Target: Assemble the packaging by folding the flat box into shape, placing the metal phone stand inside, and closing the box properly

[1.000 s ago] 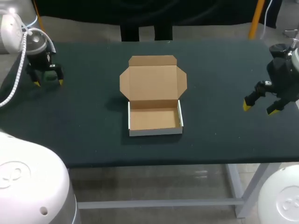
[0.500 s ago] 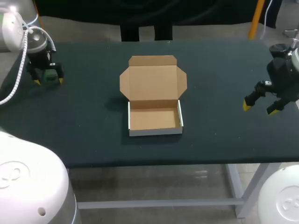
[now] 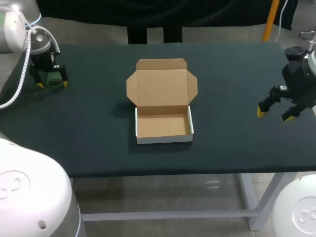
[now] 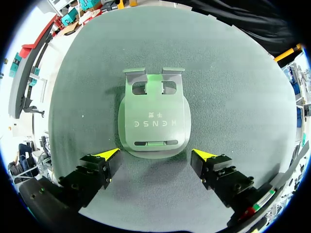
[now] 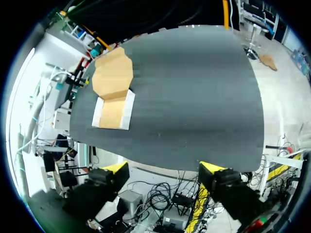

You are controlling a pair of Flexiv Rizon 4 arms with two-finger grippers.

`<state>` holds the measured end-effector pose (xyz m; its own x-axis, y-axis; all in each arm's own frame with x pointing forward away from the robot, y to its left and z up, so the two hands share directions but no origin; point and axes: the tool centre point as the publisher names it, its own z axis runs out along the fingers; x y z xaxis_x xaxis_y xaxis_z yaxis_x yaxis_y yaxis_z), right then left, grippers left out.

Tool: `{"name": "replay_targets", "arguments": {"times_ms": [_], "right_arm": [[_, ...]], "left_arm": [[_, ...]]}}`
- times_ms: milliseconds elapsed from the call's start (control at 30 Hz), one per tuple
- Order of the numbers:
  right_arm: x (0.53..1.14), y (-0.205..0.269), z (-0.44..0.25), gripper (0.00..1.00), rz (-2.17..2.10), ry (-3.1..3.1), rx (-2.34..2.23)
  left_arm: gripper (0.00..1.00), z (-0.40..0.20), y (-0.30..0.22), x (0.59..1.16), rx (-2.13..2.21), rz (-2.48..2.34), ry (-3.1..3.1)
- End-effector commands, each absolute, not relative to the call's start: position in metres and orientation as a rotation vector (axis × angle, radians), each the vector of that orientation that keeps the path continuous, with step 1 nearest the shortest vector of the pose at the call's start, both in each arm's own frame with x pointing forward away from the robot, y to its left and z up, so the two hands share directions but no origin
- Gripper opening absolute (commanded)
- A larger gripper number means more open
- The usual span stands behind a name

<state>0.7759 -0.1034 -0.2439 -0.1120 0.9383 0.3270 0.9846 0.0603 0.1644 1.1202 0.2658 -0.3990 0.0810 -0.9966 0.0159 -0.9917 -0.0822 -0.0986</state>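
Observation:
The cardboard box [image 3: 163, 121] stands folded into shape at the table's middle, its lid [image 3: 162, 85] laid open toward the far side and its inside bare. It also shows in the right wrist view as a small box [image 5: 114, 108] far ahead of the fingers. The metal phone stand [image 4: 153, 116] lies flat on the dark mat, just ahead of my left gripper [image 4: 155, 154], which is open and hangs over it without touching. In the head view that left gripper [image 3: 51, 82] is at the far left, partly hiding the stand. My right gripper [image 3: 275, 112] is open above the right edge, holding nothing.
The dark table mat [image 3: 232, 84] stretches bare between the box and each gripper. In the right wrist view the right gripper [image 5: 163, 171] sits over the table's edge, with the mat [image 5: 204, 92] spreading ahead of it.
My left gripper has drifted a little toward the far side of the table. The right arm and the box have stayed where they were.

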Motion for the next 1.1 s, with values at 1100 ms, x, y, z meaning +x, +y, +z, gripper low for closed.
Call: {"name": "replay_targets", "arguments": {"times_ms": [1100], "right_arm": [[0.775, -0.104, -0.242, 1.0, -0.519, -2.186, -1.999]], "left_arm": [[1.0, -0.4, 0.268, 1.152, -2.257, -0.113, 2.087]]}}
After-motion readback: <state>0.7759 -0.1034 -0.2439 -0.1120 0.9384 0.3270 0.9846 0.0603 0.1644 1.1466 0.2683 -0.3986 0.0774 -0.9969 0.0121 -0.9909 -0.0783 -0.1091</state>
